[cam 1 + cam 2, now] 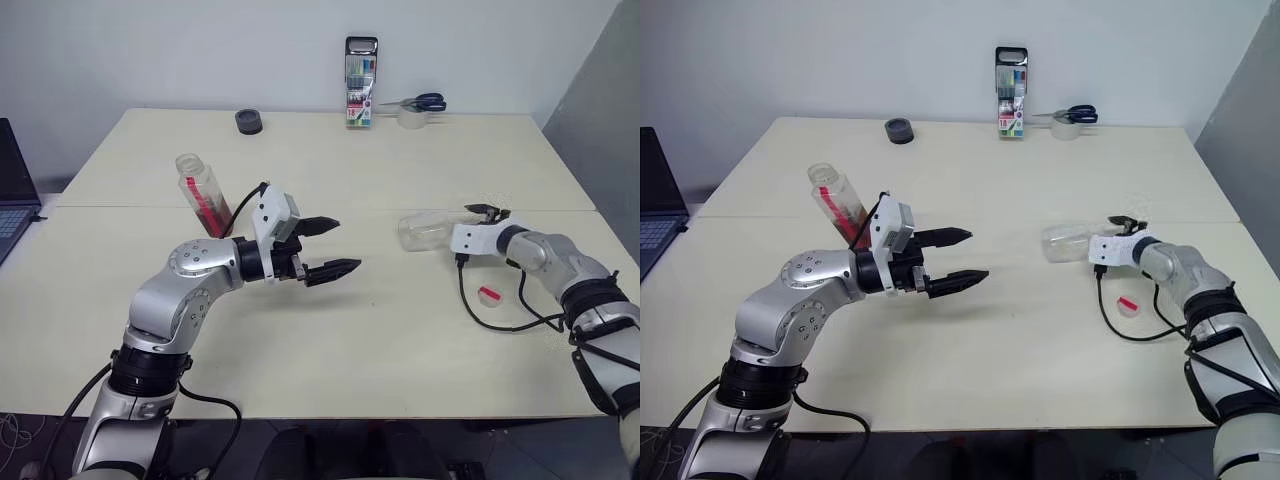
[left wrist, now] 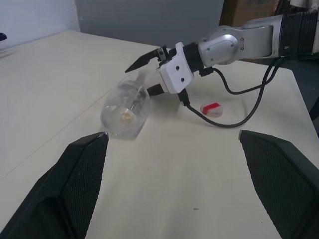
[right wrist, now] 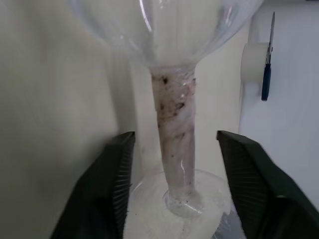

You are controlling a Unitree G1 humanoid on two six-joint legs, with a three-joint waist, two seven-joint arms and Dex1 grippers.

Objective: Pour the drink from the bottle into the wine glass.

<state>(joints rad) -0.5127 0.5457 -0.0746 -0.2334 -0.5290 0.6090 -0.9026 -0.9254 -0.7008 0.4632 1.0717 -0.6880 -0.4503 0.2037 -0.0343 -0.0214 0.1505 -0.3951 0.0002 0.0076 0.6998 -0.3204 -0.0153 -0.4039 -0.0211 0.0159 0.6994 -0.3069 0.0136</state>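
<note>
The wine glass (image 1: pixel 425 230) lies on its side on the right half of the table, its bowl pointing left. My right gripper (image 1: pixel 487 211) is at its stem (image 3: pixel 174 114). One finger (image 3: pixel 112 179) stands on each side of the stem, with a gap on both sides, so the gripper is open. The uncapped bottle (image 1: pixel 200 190) stands behind my left arm, with red showing in its lower part and its base hidden. My left gripper (image 1: pixel 330 247) is held open above the table's middle, pointing right toward the glass, with nothing in it.
A red-and-white cap (image 1: pixel 488 293) lies on the table near my right forearm, inside a loop of black cable (image 1: pixel 480 312). At the far edge are a marker pack (image 1: pixel 360 82), scissors on a tape roll (image 1: pixel 415 108) and a black round lid (image 1: pixel 248 121). A laptop (image 1: pixel 12 190) is at far left.
</note>
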